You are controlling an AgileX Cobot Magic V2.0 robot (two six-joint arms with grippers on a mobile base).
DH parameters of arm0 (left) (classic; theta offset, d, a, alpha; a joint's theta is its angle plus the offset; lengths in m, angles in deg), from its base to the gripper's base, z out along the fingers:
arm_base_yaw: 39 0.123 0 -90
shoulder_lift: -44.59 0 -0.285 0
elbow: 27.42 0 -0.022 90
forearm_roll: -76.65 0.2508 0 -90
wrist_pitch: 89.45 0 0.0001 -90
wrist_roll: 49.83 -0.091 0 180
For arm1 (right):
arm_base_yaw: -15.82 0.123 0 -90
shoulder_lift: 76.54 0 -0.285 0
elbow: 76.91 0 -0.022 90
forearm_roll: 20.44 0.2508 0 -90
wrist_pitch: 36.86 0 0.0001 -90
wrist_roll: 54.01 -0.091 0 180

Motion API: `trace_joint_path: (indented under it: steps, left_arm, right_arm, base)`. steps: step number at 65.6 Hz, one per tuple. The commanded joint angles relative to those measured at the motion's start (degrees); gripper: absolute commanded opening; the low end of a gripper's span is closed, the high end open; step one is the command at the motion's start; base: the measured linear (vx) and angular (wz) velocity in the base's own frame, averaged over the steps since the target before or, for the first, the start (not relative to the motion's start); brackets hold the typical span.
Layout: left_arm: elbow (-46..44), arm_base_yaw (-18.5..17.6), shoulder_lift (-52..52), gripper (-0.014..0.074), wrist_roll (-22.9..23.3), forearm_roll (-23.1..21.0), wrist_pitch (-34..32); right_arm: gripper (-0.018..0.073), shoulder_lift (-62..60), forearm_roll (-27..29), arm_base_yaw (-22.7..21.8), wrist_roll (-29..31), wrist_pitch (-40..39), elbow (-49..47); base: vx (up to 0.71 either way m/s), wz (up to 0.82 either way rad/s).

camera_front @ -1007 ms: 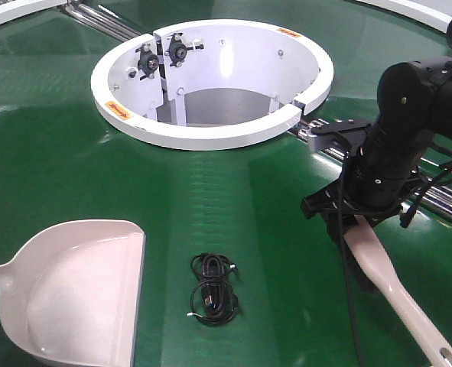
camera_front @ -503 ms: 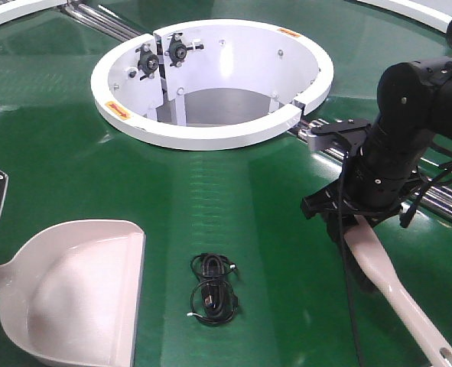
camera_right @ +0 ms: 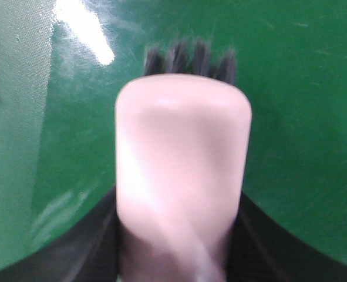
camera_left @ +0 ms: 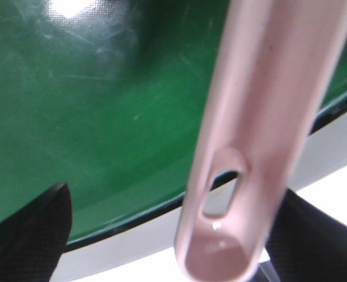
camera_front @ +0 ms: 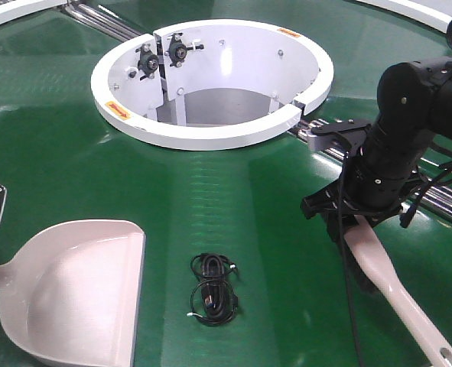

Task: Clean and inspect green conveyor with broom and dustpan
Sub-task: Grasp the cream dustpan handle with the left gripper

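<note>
Broom (camera_front: 394,287): lies diagonally, bristles toward white ring (camera_front: 210,138), narrow end at near-right corner, clamped in right gripper (camera_front: 350,214) | dustpan (camera_front: 73,290): near-left on green conveyor (camera_front: 248,191), lip facing cable coil (camera_front: 214,289), bare belt beyond | left gripper (camera_left: 173,238): spread wide astride slotted handle (camera_left: 261,117)

The conveyor (camera_front: 233,199) is glossy dark green with a fine ribbed weave, crossed by chrome rollers (camera_front: 447,202). The dustpan (camera_front: 73,290) and broom (camera_front: 394,287) are pale pink-beige; the bristles (camera_right: 191,59) are dark. The ring (camera_front: 210,134) is white, with small orange labels (camera_front: 117,109). The cable (camera_front: 212,289) and right arm (camera_front: 398,145) are black.
</note>
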Motion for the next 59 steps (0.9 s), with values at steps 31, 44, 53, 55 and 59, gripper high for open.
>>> trace_joint_path:
  steps: [31, 44, 53, 55, 59]
  left_arm:
    - [-1.54, 0.05, -0.45, 0.0230, -0.18, 0.08, 1.71]
    - [-1.54, -0.01, -0.45, -0.0026, -0.18, -1.27, 1.71]
    - [-1.54, -1.29, -1.57, -0.0025, -0.18, -0.96, 1.71]
    - [-1.54, -1.59, -2.01, -0.0025, -0.18, -1.02, 1.71]
    - [-1.54, -2.28, -2.45, -0.0025, -0.18, -1.02, 1.71]
  right_arm:
    - [-0.0002, -2.88, -0.37, -0.25, 0.29, 3.19, -1.43]
    - [-0.0002, -2.88, -0.37, -0.25, 0.29, 3.19, -1.43]
    - [-0.0002, -2.88, -0.37, -0.25, 0.29, 3.19, -1.43]
    - [-0.0002, -2.88, -0.37, -0.25, 0.29, 3.19, -1.43]
    - [-0.0002, -2.88, -0.37, -0.25, 0.29, 3.19, -1.43]
  base:
    - [0.00, 0.00]
    - [0.00, 0.00]
    - [0.00, 0.00]
    - [0.00, 0.00]
    - [0.00, 0.00]
